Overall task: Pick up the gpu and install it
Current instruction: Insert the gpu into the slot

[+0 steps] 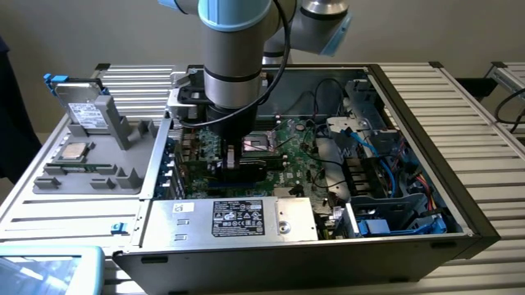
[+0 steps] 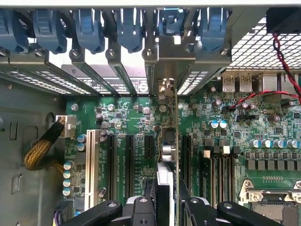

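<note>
Closest to the wrist camera is the black gripper [image 2: 165, 207], its jaws drawn partway together and clamped on the upper edge of the gpu [image 2: 168, 141]. The card hangs straight below the tool, standing on edge, so the wrist view catches it as a thin line. It has green board on one face, darker parts on the other, and a pale block where the jaws pinch it.

Its long axis runs from the gripper toward the case's rear wall [image 2: 254, 52], parallel to the black expansion slots [image 2: 129, 165] on the motherboard [image 2: 225, 141]. The silvery end bracket [image 2: 165, 66] sits at that rear wall, in the opening under the row of blue latches [image 2: 127, 28], with covered slot openings on either side of it. The card lies between two of the black slots. Its lower edge looks to be down at the board, though I cannot tell whether the connector is fully seated.

In the exterior view, the arm reaches down into the open case [image 1: 434, 147] near the middle of the motherboard, with the tool over a dark strip that is probably the card's cooler side. The power supply [image 1: 238, 218] lies along the case's near edge.
</note>
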Controlling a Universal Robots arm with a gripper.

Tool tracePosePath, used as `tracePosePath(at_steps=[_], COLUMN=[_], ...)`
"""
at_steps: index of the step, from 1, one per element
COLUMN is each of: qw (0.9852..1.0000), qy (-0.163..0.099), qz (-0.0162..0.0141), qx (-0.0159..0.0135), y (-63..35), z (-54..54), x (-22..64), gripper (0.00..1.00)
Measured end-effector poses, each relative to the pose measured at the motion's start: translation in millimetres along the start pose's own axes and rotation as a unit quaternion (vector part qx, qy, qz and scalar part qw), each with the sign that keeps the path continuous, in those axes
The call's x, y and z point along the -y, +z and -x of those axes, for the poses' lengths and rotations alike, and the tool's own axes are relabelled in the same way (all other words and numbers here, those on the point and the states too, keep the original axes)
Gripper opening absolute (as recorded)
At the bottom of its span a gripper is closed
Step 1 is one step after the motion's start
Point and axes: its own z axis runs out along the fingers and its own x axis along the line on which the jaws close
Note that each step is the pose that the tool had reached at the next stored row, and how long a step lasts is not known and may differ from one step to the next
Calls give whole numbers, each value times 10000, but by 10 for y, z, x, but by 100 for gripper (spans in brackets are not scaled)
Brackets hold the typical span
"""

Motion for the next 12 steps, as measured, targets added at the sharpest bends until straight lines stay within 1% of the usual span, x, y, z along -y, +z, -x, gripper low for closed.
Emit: tracePosePath(at_steps=[12], qw=[10000], qy=[0], qz=[-1], qx=[1], y=[1], z=[0], x=[0], gripper=[29])
